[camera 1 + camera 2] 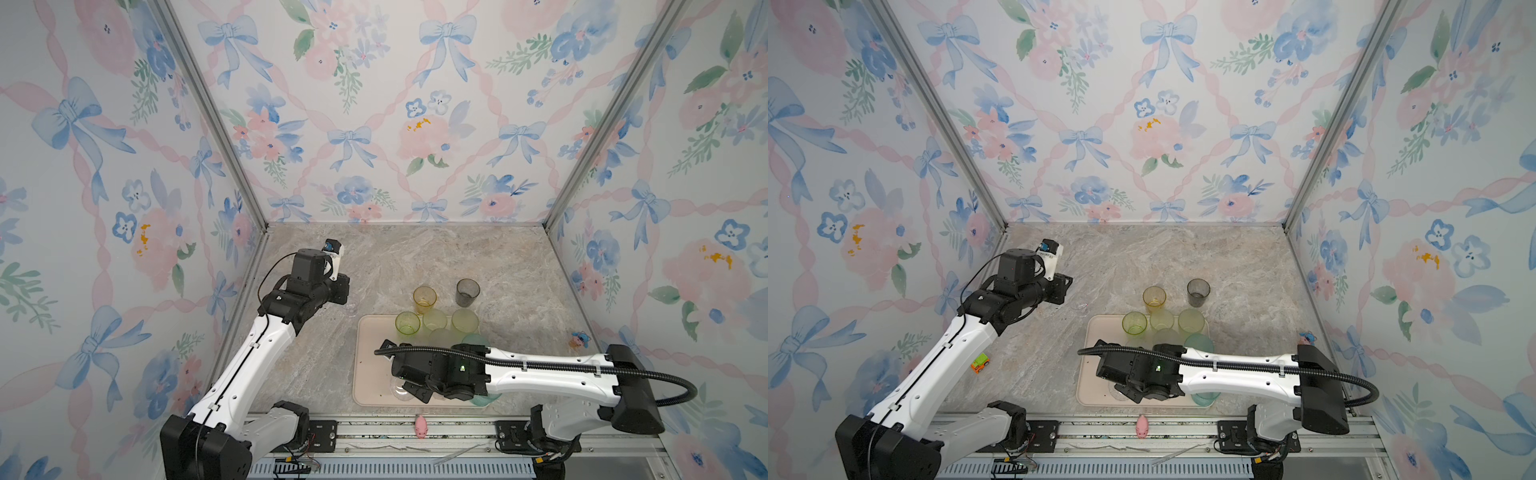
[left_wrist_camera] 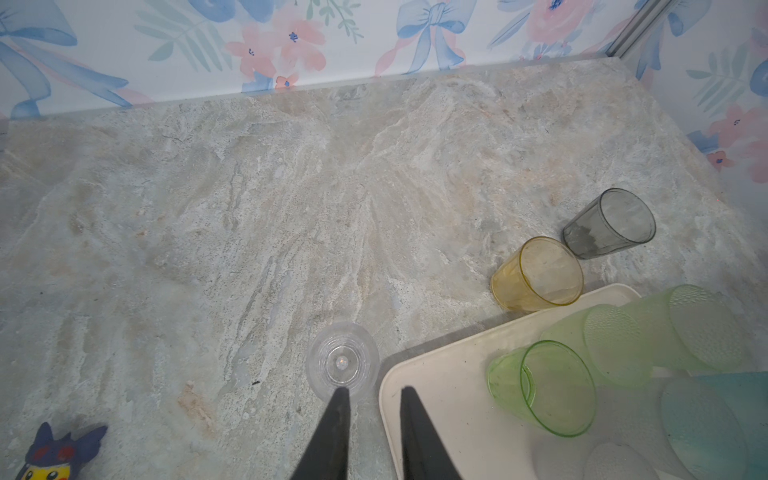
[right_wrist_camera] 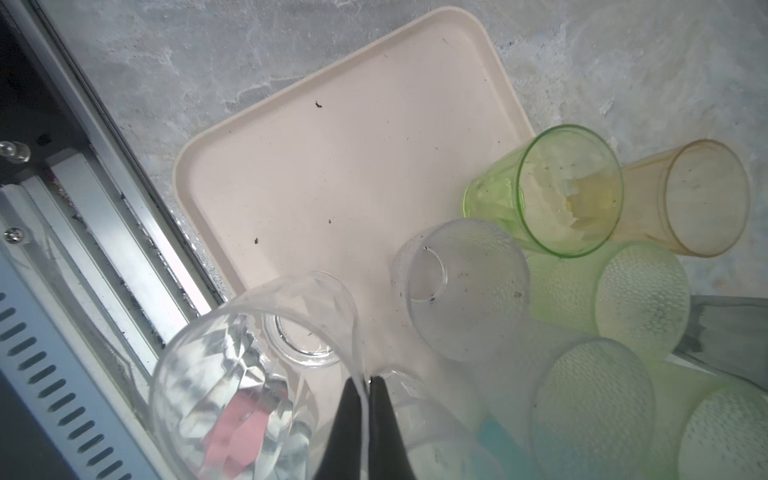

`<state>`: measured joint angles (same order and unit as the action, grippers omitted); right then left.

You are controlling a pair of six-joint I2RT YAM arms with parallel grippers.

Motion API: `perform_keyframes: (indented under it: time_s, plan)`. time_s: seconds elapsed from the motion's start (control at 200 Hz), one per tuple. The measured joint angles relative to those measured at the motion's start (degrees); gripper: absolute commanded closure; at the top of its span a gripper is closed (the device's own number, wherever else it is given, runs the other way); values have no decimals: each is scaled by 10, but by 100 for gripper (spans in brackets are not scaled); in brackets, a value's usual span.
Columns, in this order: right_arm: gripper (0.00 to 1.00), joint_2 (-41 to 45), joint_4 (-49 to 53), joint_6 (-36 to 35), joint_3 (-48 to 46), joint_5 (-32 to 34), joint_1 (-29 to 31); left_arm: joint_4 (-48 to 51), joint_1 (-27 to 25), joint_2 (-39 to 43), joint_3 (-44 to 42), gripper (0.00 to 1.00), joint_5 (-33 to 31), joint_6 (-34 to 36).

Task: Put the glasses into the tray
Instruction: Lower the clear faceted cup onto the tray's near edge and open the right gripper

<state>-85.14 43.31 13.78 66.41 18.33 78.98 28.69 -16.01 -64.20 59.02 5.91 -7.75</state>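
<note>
- right gripper jaws pinch the faceted clear glass by its wall, over a tray corner: thin hold may slip.
- frosted glass just beyond jaws: bump risk.
- left gripper jaws slightly spread, small clear glass at one tip, off-tray: may shove it.

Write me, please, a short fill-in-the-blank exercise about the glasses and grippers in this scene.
1. The amber glass stands on the table, ___ the tray's rim.
2. The right gripper is ___ on the faceted glass.
3. The left gripper, near a small clear glass, is ___.
Missing words: outside, shut, open.
</note>
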Motion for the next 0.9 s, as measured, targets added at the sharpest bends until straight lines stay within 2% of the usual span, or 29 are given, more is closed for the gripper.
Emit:
perform_keyframes:
  time_s: [0.901]
  plan:
    - [100, -28, -27, 13, -41, 6, -7, -3, 0, -2, 0, 75, 6, 0]
